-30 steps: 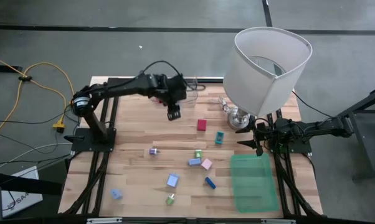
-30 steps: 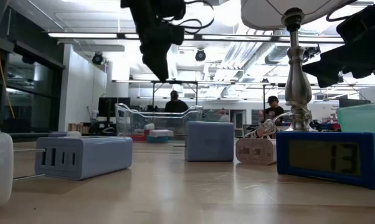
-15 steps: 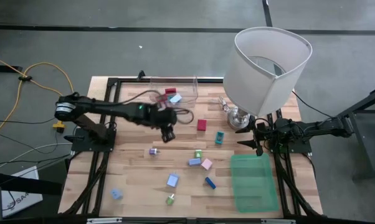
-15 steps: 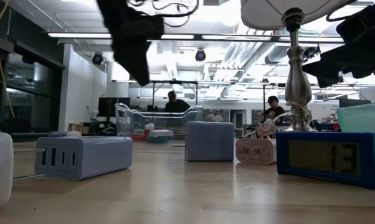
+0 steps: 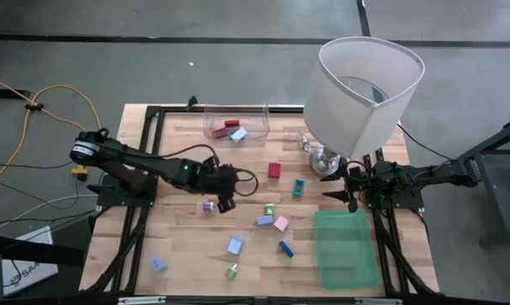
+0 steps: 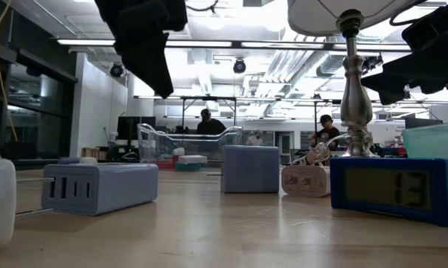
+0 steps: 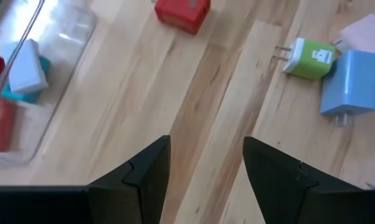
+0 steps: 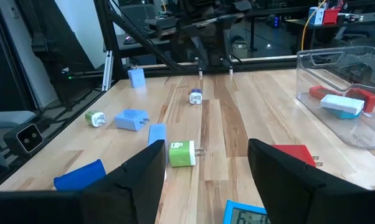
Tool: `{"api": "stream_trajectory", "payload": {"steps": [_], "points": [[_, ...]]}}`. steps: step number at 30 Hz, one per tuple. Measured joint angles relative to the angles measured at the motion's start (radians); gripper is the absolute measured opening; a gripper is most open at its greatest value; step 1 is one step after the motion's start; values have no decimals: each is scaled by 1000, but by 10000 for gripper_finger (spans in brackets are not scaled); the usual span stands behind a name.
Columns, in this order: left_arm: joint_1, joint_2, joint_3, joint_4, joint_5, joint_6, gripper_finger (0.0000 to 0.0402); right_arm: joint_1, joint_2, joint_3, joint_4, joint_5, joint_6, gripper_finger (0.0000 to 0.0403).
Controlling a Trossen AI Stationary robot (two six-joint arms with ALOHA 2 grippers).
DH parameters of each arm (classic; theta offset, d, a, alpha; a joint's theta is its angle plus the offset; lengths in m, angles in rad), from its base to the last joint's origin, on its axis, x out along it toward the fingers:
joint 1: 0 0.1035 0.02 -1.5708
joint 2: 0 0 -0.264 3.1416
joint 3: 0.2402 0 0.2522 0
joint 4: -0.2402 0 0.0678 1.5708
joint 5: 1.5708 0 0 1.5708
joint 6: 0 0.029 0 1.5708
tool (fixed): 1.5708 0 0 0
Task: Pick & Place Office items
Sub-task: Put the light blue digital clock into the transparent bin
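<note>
The left claw [image 5: 225, 202], its dark fingers spread and empty, hangs mid-counter just beside the small purple-and-white plug-like piece [image 5: 208, 206], so it should centre directly over it before descending.

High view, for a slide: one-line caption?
Left gripper, open and empty, beside a purple piece; right gripper waits.

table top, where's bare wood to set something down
Free: the strip between the clear bin and the red block, and the near left corner around the light blue piece. Crowded: mid-table, from the purple piece by the left gripper to the green tray.
</note>
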State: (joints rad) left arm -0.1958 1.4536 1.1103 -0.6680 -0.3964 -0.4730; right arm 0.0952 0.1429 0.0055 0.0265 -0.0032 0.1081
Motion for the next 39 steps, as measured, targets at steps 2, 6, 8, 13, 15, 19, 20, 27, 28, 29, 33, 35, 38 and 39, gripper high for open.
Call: {"api": "stream_trajectory", "payload": {"steps": [2, 6, 8, 13, 15, 19, 20, 27, 28, 29, 33, 35, 38, 39], "points": [[-24, 0, 0, 13, -30, -1, 192, 0, 0, 0, 0, 0, 0, 215], [-68, 0, 0, 40, -98, -3, 192, 0, 0, 0, 0, 0, 0, 215], [-85, 0, -1, 49, -131, -3, 192, 0, 0, 0, 0, 0, 0, 215], [-110, 0, -1, 53, -215, -22, 192, 0, 0, 0, 0, 0, 0, 215], [-117, 0, -2, 59, -240, -22, 192, 0, 0, 0, 0, 0, 0, 215], [-131, 0, -2, 78, -279, -22, 192, 0, 0, 0, 0, 0, 0, 215], [-132, 0, -2, 78, -290, -22, 192, 0, 0, 0, 0, 0, 0, 215], [-131, 0, -2, 78, -292, -22, 192, 0, 0, 0, 0, 0, 0, 215], [-131, 0, -2, 78, -292, -23, 192, 0, 0, 0, 0, 0, 0, 215], [-131, 0, -2, 79, -292, -23, 192, 0, 0, 0, 0, 0, 0, 215], [-131, 0, -2, 80, -292, -25, 192, 0, 0, 0, 0, 0, 0, 215], [-131, 0, -2, 80, -292, -25, 192, 0, 0, 0, 0, 0, 0, 215], [-131, 0, -2, 80, -292, -25, 192, 0, 0, 0, 0, 0, 0, 215], [-131, 0, -2, 80, -292, -25, 192, 0, 0, 0, 0, 0, 0, 215]]}}
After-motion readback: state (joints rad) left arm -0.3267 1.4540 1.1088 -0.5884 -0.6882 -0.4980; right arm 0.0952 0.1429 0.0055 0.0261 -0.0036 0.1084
